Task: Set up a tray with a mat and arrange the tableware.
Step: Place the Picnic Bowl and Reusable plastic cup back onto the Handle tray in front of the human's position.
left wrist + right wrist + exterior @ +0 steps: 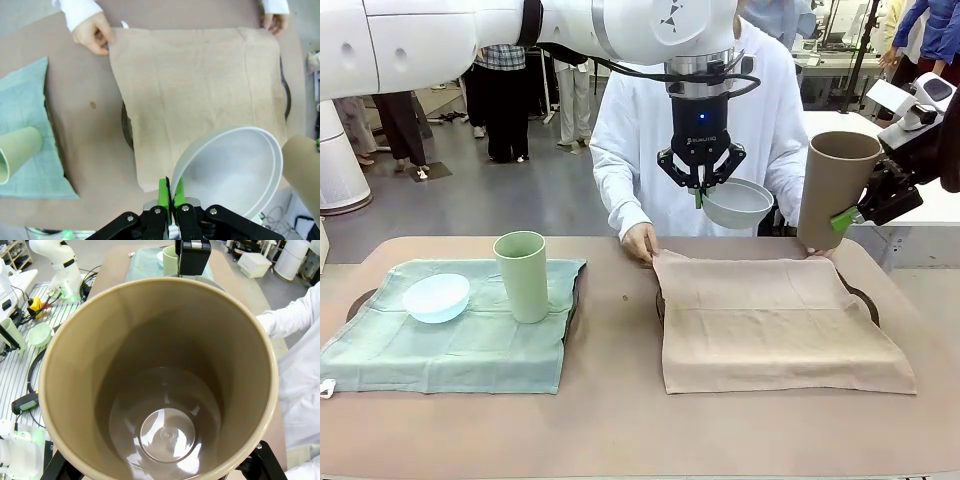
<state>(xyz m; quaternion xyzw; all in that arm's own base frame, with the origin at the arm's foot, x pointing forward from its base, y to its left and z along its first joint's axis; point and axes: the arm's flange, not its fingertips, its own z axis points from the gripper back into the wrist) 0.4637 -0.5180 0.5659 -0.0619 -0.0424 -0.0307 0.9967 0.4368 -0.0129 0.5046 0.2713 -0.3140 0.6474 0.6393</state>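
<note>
My left gripper hangs over the far edge of the beige mat, shut on the rim of a white bowl that tilts in the air. In the left wrist view the green pads pinch the bowl's rim above the mat. At the right, my right gripper is shut on a tan-brown cup, held upright above the mat's far right corner. The right wrist view looks into the empty cup. The beige mat covers a dark tray.
A person's hands hold the beige mat's far corners. On the left, a green mat lies over another tray and carries a pale blue bowl and a pale green cup.
</note>
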